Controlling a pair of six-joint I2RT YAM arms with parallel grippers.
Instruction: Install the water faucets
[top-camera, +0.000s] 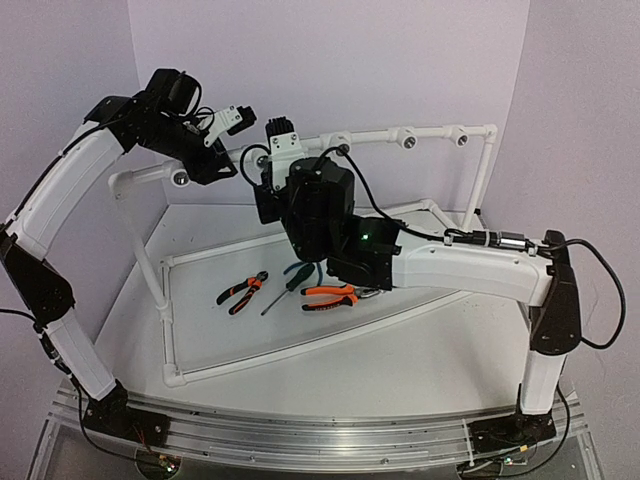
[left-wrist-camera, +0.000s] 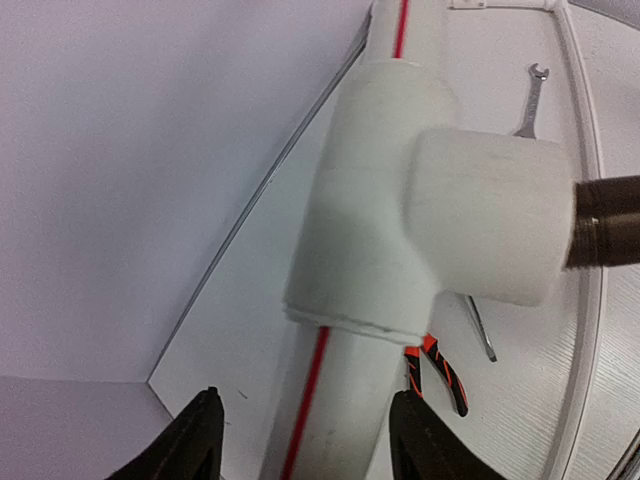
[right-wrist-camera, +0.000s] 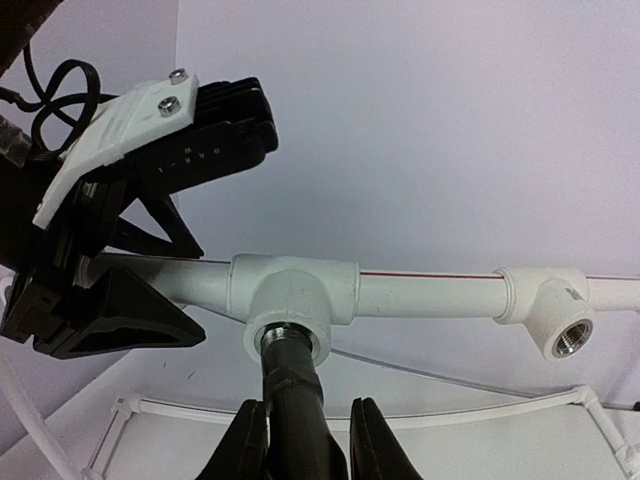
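Observation:
The dark water faucet (right-wrist-camera: 295, 390) lies level between the fingers of my right gripper (right-wrist-camera: 305, 445), which is shut on its body. Its threaded end sits in the mouth of a white tee socket (right-wrist-camera: 290, 305) on the raised white pipe (right-wrist-camera: 430, 295). In the left wrist view the same threaded end (left-wrist-camera: 605, 220) enters that tee (left-wrist-camera: 400, 200) from the right. My left gripper (left-wrist-camera: 310, 440) straddles the pipe (left-wrist-camera: 335, 410) just beside the tee. Seen from the right wrist, its black fingers (right-wrist-camera: 100, 310) are still open above and below the pipe.
A second tee (right-wrist-camera: 560, 335) further along the pipe has an open threaded socket. More sockets (top-camera: 408, 140) dot the top rail. Two orange-and-black pliers (top-camera: 243, 291) (top-camera: 330, 295), a screwdriver (top-camera: 297, 275) and a wrench (left-wrist-camera: 530, 100) lie inside the floor pipe frame (top-camera: 300, 350).

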